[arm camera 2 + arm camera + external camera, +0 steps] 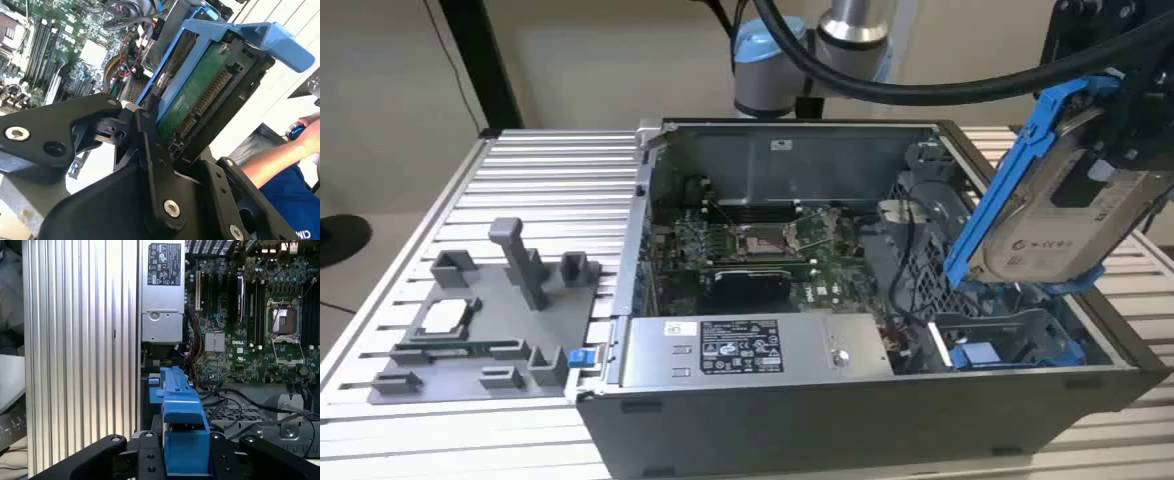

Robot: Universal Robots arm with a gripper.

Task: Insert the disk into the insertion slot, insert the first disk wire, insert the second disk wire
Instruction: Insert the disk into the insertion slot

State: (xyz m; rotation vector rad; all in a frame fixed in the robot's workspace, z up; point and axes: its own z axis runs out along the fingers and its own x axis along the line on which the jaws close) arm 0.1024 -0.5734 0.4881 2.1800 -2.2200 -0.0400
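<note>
The gripper [186, 456] is clenched on the disk [1061, 215], its black fingers [151, 162] pressing either flank of the blue carrier frame [1001, 170]. In the exterior view the drive hangs at about three o'clock of the open computer case [774, 170]. It is steeply tilted, upper end toward one o'clock and lower end pointing down at the insertion slot [1014, 335], which sits in the case's four-o'clock corner. The lower edge appears just above the bay, though I cannot tell whether it touches the metal. To do this step well, I judge the tilt needs levelling until the carrier's rails run parallel with the bay walls, and the feed should be straight, without twist. Room is tight. The case wall stands just beside the bay at three o'clock, and black cables [235, 407] lie near its mouth toward nine o'clock. The power-supply box [740, 350] at eight o'clock ends close to the bay, and the space above the case looks open. A person's arm [280, 155] is near in the second wrist view.
</note>
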